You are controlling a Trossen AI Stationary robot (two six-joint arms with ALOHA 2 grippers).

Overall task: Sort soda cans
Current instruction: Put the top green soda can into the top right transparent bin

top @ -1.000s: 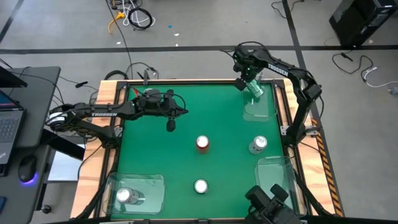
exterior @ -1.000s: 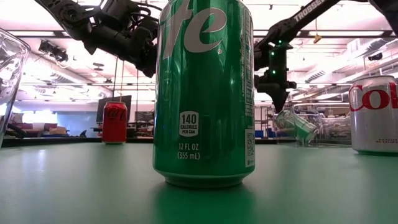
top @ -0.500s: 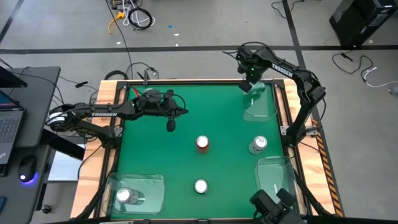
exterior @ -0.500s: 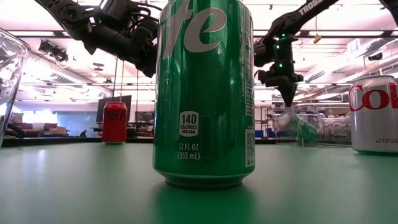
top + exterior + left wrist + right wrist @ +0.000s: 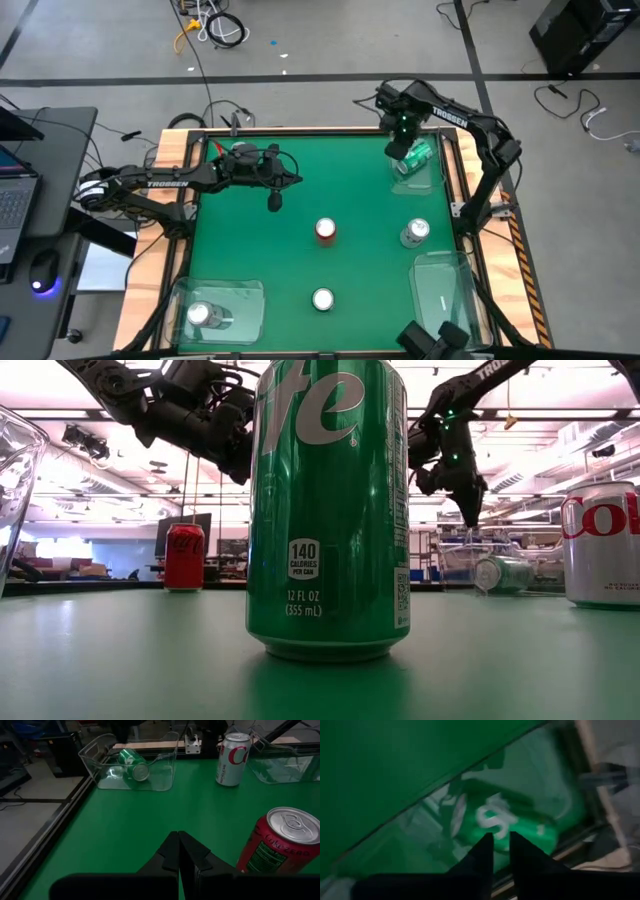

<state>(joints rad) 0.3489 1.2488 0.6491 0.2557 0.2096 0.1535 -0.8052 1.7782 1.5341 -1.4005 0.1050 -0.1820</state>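
Cans are what you sort here, and you can see six. One green can (image 5: 415, 155) lies on its side in the clear bin (image 5: 432, 178) right under your right tool (image 5: 398, 148). That tool (image 5: 500, 851) hangs just above it with its fingers a little way apart and nothing between them. Your left tool (image 5: 274, 202) is pressed tight together and holds nothing. It waits over the green counter (image 5: 250, 250), well away from the right tool.

Just beside the left tool stands a red can (image 5: 278, 845). Farther out from it stands a silver can (image 5: 232, 752). Another green can (image 5: 330, 510) stands well apart from both tools, and so does a silver can (image 5: 201, 315) in a second clear bin (image 5: 250, 292). A second red can (image 5: 184, 558) shows only from table height.

These cans are round, smooth and shiny, made of thin metal with silver tops. I think the sides are slippery and will dent if you squeeze hard. You cannot tell if they are full or empty, so lift slowly. Take hold around the middle of the side, not at the rim. A can on its side may roll.

The bins are thin, clear plastic with round corners. The counter top looks flat and dull.
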